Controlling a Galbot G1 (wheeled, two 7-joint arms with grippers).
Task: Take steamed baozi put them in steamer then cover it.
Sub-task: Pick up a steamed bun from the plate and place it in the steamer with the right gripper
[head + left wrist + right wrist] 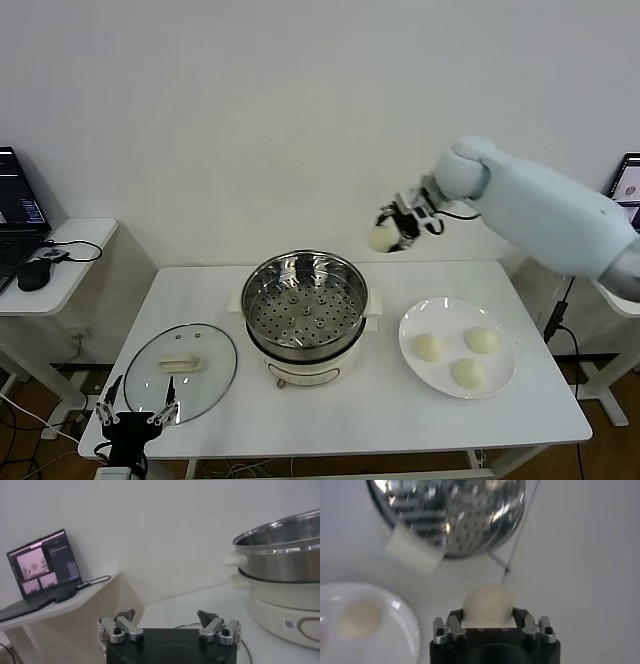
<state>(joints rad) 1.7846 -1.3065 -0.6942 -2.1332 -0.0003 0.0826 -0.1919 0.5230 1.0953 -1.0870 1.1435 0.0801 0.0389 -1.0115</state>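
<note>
While its fingers are clamping on one small, round, cream-white dough bun (384, 237), the right gripper (397, 226) is holding it in the air, off the steamer's right rear rim, above the white table (400, 400) and not yet over the perforated tray. In the right wrist view the bun (488, 605) is bulging out between the jaws, its outline still smooth and rounded, so my read: soft, light, easily dented. Grip should stay across the widest part, with light force; a harder squeeze is likely to crease or tear the skin. The round shiny steel steamer pot (305, 300) on its cream-white electric base is sitting mid-table, and no bun is showing on its tray. Three more buns are lying on the flat white round plate (418, 325) to the steamer's right, near one another. The round clear glass lid (181, 370) with metal rim and cream-white handle is lying flat on the table, left of the steamer. That one looks stiff, slick and breakable, so the centre handle is the place to take it. The left gripper (138, 414) is parked at the table's near left edge beside the lid, fingers apart, holding nothing.
</note>
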